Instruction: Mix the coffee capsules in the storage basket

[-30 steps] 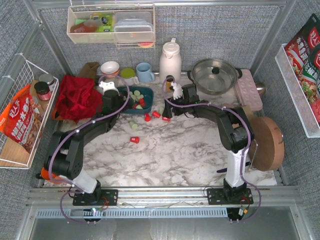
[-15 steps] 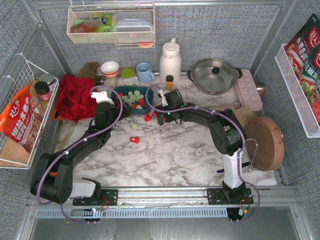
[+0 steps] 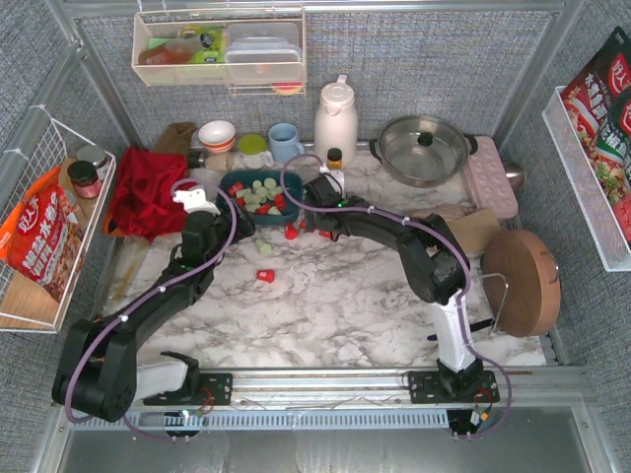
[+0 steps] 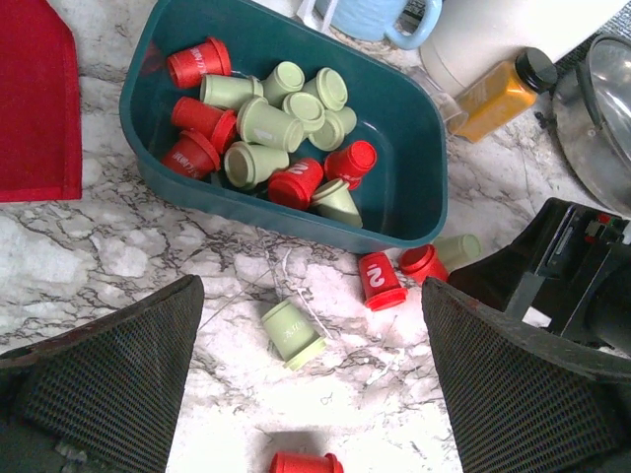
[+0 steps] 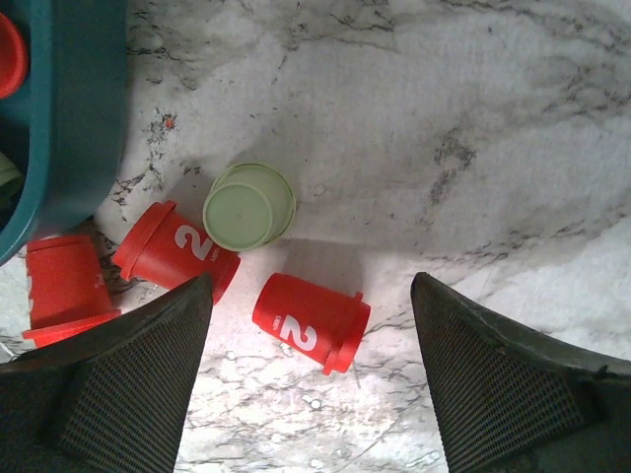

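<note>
Flanking the storage basket (image 4: 399,128), the left gripper (image 4: 311,394) and right gripper (image 5: 311,296) gape, empty

surface: marble table (image 3: 345,296) | on it: storage basket (image 4: 406,138), loose coffee capsules (image 4: 293,333) (red, green), red cloth (image 3: 148,192)

Before me lies a white marble-patterned surface (image 3: 345,305) with grey veins, enclosed by grey woven fabric walls (image 3: 424,69) on three sides. A white rack hangs on the back wall. Light is even.
</note>
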Motion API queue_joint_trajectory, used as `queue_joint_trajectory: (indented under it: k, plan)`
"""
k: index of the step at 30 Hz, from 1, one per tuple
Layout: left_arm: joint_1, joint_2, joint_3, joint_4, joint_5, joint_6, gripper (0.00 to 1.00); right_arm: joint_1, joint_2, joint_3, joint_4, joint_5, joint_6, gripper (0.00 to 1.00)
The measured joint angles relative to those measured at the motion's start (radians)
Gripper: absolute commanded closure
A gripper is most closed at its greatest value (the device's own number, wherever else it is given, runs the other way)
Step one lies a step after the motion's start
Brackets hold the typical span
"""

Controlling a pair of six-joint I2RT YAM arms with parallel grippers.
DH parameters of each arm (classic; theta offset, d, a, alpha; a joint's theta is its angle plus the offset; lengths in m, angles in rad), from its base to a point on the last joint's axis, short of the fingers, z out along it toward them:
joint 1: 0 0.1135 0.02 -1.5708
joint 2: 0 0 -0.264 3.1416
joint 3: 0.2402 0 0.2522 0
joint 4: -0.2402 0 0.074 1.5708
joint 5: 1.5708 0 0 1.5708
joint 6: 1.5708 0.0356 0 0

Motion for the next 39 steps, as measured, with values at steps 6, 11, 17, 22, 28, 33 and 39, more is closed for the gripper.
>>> queue_joint_trajectory:
  k: [6,11,17,22,28,33,39]
  plan:
    - [0.0,-0.019,-0.019,0.001,-0.005,0.005,0.01,0.013,0.013,0.006,-0.023,0.043,0.117,0.16]
    - [0.0,-0.019,-0.023,0.0,-0.005,0.012,0.01,0.012,0.045,0.024,-0.063,0.043,0.147,0.17]
    - [0.0,-0.02,-0.032,0.001,-0.006,0.015,0.01,0.015,0.047,0.029,-0.079,0.05,0.154,0.2]
    - [0.0,-0.02,-0.037,0.001,-0.006,0.015,0.01,0.016,0.055,0.036,-0.092,0.058,0.154,0.32]
    - [0.0,-0.02,-0.037,0.001,-0.006,0.015,0.01,0.016,0.056,0.036,-0.096,0.058,0.146,0.46]
    - [0.0,-0.026,-0.037,0.001,-0.006,0.015,0.01,0.016,0.056,0.036,-0.096,0.058,0.142,0.5]
    - [0.0,-0.032,-0.038,0.002,-0.006,0.015,0.01,0.016,0.041,0.022,-0.092,0.056,0.123,0.62]
